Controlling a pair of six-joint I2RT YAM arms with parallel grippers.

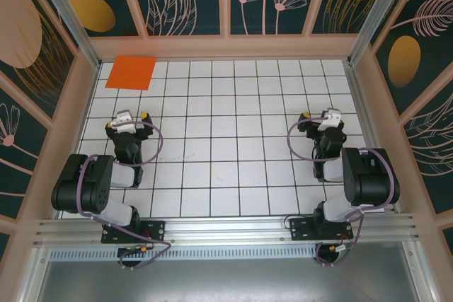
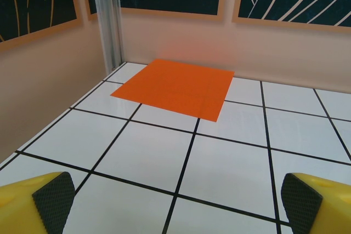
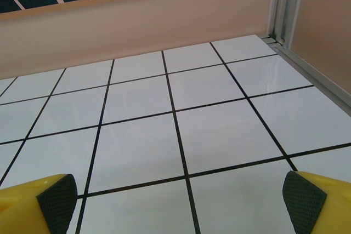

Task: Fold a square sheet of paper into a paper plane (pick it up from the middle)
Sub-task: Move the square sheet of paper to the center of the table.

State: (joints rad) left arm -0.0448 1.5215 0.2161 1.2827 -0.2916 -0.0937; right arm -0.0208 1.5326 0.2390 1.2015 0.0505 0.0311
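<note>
**Orange paper lies flat in the far left corner, both arms parked with jaws apart**

The square sheet of paper (image 1: 131, 72) lies flat and unfolded on the white gridded table (image 1: 226, 146), in its far left corner, close to the back wall and the left wall. In the left wrist view the sheet (image 2: 175, 87) sits ahead of the fingers, slightly turned against the grid lines, near a metal post (image 2: 107, 20) in the corner.

The left gripper (image 1: 132, 118) is on the left side of the table, well apart from the sheet and nearer the front edge. Its jaws stand wide apart with nothing between them, and bare tiles show between its black pads (image 2: 54, 197).

The right gripper (image 1: 323, 118) is on the right side of the table, level with the left one. Its jaws are also spread wide and hold nothing, with its pads (image 3: 57, 197) over bare tiles.
</note>
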